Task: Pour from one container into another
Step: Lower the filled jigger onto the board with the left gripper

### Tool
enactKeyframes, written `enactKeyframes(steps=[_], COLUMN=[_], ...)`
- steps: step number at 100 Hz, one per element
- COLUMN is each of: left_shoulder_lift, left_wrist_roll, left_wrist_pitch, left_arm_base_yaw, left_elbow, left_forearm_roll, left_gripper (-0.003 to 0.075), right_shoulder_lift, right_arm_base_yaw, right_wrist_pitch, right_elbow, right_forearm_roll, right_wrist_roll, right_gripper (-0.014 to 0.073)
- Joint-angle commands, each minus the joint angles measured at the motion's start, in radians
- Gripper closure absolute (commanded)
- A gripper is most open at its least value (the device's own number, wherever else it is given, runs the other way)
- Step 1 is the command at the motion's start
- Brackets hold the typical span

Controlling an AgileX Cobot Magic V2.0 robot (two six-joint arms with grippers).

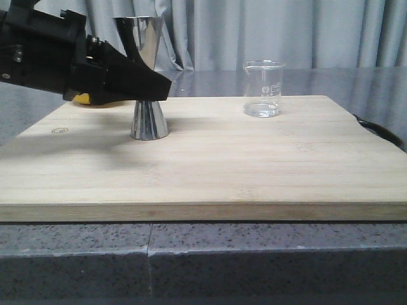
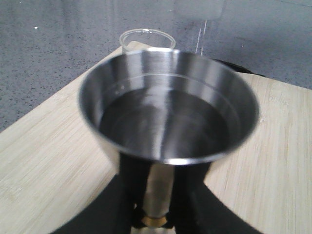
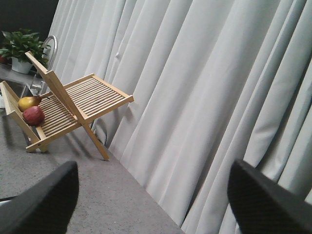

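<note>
The steel jigger (image 1: 150, 121) stands upright on the left part of the wooden board (image 1: 254, 165). My left gripper (image 1: 152, 89) reaches in from the left and is shut on its narrow waist. In the left wrist view the black fingers (image 2: 134, 180) flank the stem above the brass band, and the jigger's upper cup (image 2: 168, 112) holds clear liquid. The glass beaker (image 1: 262, 89) stands at the board's back right with a thin layer of liquid; its rim (image 2: 146, 39) shows beyond the jigger. My right gripper (image 3: 156, 195) is open, faces a curtain, and is out of the front view.
The board lies on a dark speckled counter (image 1: 191, 254). A black cable (image 1: 381, 133) runs along the board's right edge. In the right wrist view a slatted wooden rack (image 3: 73, 102) holds a pear and a red fruit, with a potted plant (image 3: 19, 44) behind.
</note>
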Motion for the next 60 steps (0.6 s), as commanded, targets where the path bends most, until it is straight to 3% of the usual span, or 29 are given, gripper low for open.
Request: enactKeyframes(steps=[1, 27, 60], left_shoulder_lift=[-0.030, -0.030, -0.030], left_wrist_roll=[-0.002, -0.002, -0.002], left_wrist_pitch=[0.054, 0.054, 0.054], left_arm_base_yaw=[-0.009, -0.009, -0.009], left_elbow=[-0.024, -0.024, -0.024], left_forearm_roll=[-0.061, -0.061, -0.061], left_gripper=[0.0739, 0.0711, 0.0351], right_shoulder_lift=[-0.033, -0.033, -0.033], right_arm_base_yaw=[-0.005, -0.005, -0.005], right_wrist_pitch=[-0.026, -0.026, -0.026], right_elbow=[-0.032, -0.032, -0.032], right_forearm_roll=[0.048, 0.048, 0.048], right_wrist_roll=[0.005, 0.005, 0.005], right_gripper=[0.0028, 0.0028, 0.0028])
